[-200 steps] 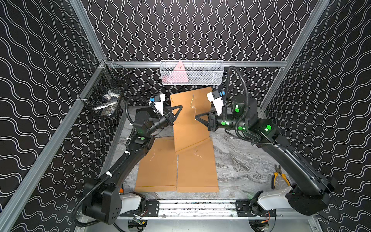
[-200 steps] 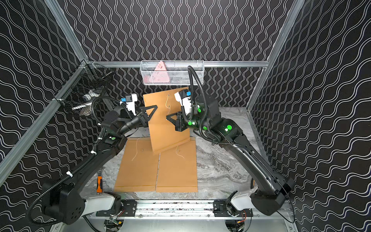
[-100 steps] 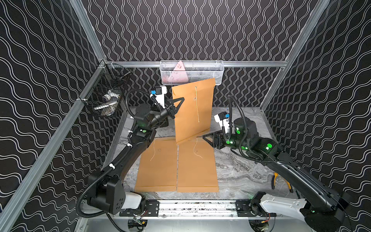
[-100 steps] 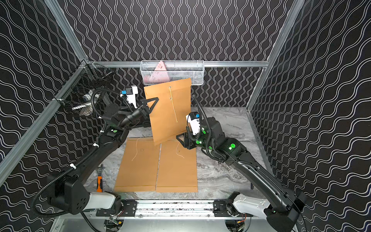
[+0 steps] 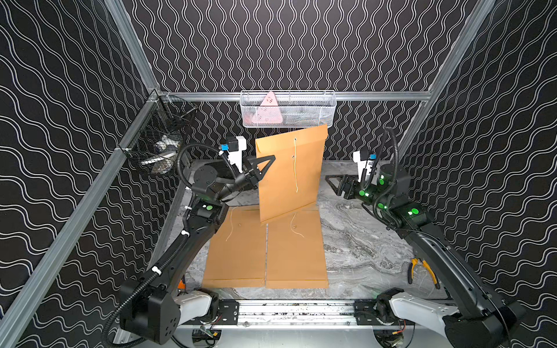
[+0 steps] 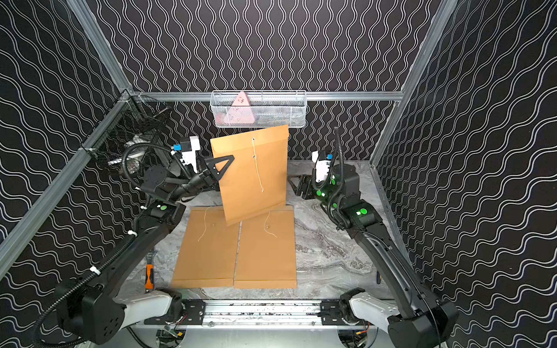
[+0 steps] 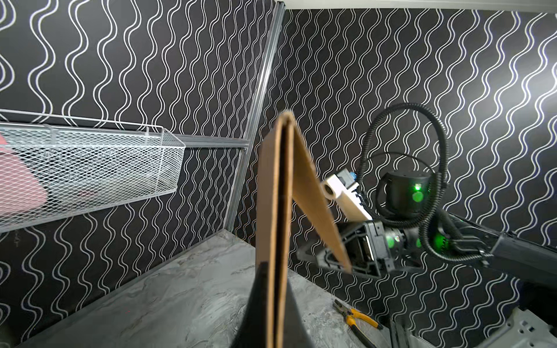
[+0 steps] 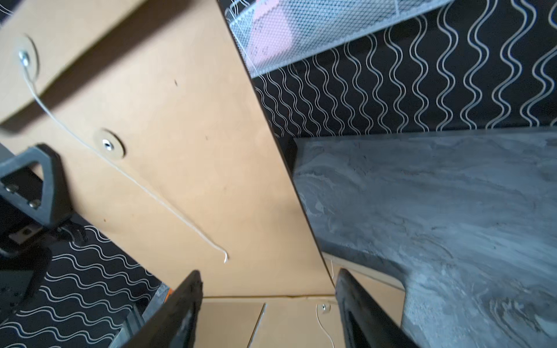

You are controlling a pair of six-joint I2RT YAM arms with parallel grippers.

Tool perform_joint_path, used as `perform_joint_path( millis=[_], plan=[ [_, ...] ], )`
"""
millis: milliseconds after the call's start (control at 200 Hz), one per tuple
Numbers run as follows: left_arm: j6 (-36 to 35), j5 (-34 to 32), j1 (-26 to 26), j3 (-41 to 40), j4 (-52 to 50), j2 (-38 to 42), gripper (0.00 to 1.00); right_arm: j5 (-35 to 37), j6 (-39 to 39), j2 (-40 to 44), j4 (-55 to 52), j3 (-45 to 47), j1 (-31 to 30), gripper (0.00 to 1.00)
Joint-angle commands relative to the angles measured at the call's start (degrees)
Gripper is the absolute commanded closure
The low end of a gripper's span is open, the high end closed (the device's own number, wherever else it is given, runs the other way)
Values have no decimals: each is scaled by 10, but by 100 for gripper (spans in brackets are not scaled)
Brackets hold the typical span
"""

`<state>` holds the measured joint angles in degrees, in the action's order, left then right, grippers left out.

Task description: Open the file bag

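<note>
At mid-table, raised off the surface, the kraft file bag [image 5: 289, 177] stands nearly upright. Its long axis is close to vertical, with the top leaning a little toward the right arm. Flap end up, bottom edge down, string face toward the camera head.

The lowest corner overlaps the flat bags' back edges in both top views; can't tell if it touches them. The top right corner sits just under the white wire basket [image 5: 301, 113] on the back rail.

Plain brown paper, two round button fasteners. The loose string [image 5: 296, 168] hangs straight down from the upper button. The left wrist view shows the flap [image 7: 316, 199] splayed off the body, hinged at the top fold.

The left gripper [image 5: 266, 164] is clamped on the bag's left edge, above mid-height. The right gripper [image 5: 333, 184] has its fingers apart and holds nothing. It sits beside the bag's right edge with a clear gap.

Below, the left flat bag [image 5: 238, 250] and right flat bag [image 5: 297, 253] lie side by side, long edges just about meeting, long axes front to back, strings loose.

The grey marbled table [image 5: 361, 241] is bare to the right of them. Pliers [image 5: 422, 269] lie near the front right corner, well apart. A black mesh basket [image 5: 156, 141] hangs on the left wall. A pink triangular item [image 5: 269, 108] sits in the wire basket.
</note>
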<state>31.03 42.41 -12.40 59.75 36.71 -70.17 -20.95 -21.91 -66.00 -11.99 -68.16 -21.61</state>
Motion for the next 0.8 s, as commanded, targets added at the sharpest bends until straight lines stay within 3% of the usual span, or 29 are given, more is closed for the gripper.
perform_joint_path(
  millis=[0, 435, 796],
  plan=[
    [16, 19, 0, -13, 40, 7, 100, -52, 5, -19, 72, -15, 8, 29],
    [64, 39, 0, -44, 104, 4, 100, -144, -56, -94, 248, 6, 37, 28],
    [79, 48, -1, -57, 125, -6, 100, -192, -76, -133, 332, -9, 38, 30]
  ],
)
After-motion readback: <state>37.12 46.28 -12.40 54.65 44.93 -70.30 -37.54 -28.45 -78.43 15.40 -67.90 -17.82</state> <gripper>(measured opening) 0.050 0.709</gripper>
